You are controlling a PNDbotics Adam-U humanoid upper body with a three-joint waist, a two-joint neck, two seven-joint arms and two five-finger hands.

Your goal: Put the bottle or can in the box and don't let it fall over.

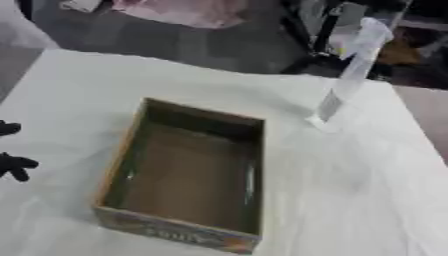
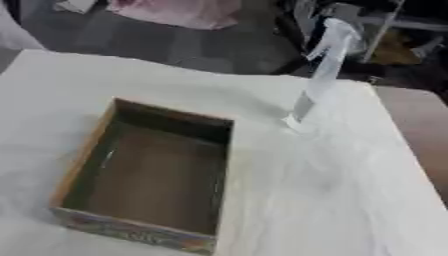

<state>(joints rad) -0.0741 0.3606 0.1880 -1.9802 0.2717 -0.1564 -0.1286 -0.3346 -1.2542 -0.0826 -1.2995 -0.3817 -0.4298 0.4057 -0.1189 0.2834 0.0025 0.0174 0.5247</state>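
Note:
A tall, clear spray bottle [image 1: 350, 75] stands upright on the white table [image 1: 350, 190], at the back right, apart from the box. The open cardboard box [image 1: 188, 172] sits in the middle of the table, and nothing lies inside it. Black fingers of my left hand [image 1: 12, 164] show at the left edge of the left eye view, well left of the box and holding nothing. My right hand shows in neither view.
The table's far edge [image 1: 219, 67] runs just behind the bottle, with dark floor, a pink cloth [image 1: 184, 11] and dark frames [image 1: 324, 30] beyond. The table's right edge [image 2: 407, 150] lies close to the bottle.

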